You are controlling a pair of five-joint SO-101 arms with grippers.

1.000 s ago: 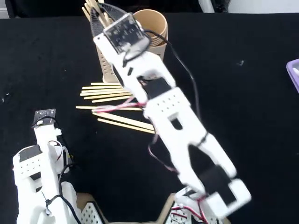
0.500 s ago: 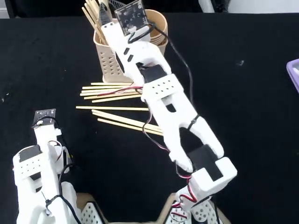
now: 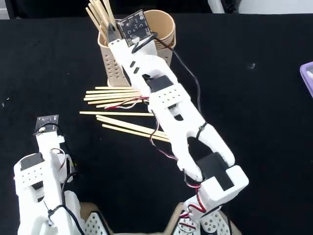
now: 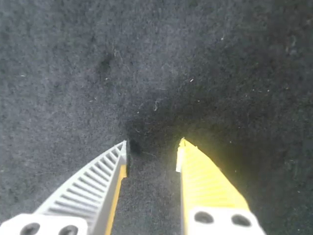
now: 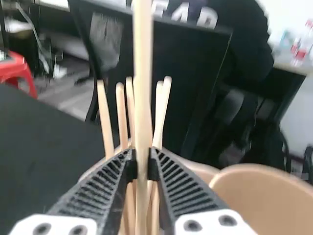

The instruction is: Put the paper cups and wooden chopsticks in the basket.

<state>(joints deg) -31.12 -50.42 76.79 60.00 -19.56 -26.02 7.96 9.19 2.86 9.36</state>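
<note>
A black surface (image 3: pixel 254 122), seen from above, bore a beige perforated basket (image 3: pixel 111 68) near its far edge; standing chopsticks (image 3: pixel 98 12) rose out of the basket's left part and fanned outward; nested brown paper cups (image 3: pixel 164 29) sat upright at the basket's right side, mouths open to the camera, though whether they were inside the basket or just beside it could not be told. The white right arm (image 3: pixel 171 107) stretched from the near edge diagonally up to the basket's top; in its wrist view the right pincer (image 5: pixel 142 159) was closed on a single held chopstick (image 5: pixel 142 73), which stood upright between the black ribbed fingers (image 5: pixel 105 181), with the standing chopsticks just behind it and a cup rim to one side. Loose chopsticks (image 3: pixel 115 95) lay flat on the surface just in front of the basket; one cluster of roughly parallel sticks lay near the basket's foot, and a few more slanted nearer the arms, partly under the right arm. The left arm (image 3: pixel 39 171) was at the near left corner, well apart from the basket; the left pincer (image 4: pixel 151 149) pointed down at bare black cloth, its grey finger and yellow finger a narrow gap apart with nothing between them. A purple object (image 3: pixel 308 73) showed at the right edge of the surface.
</note>
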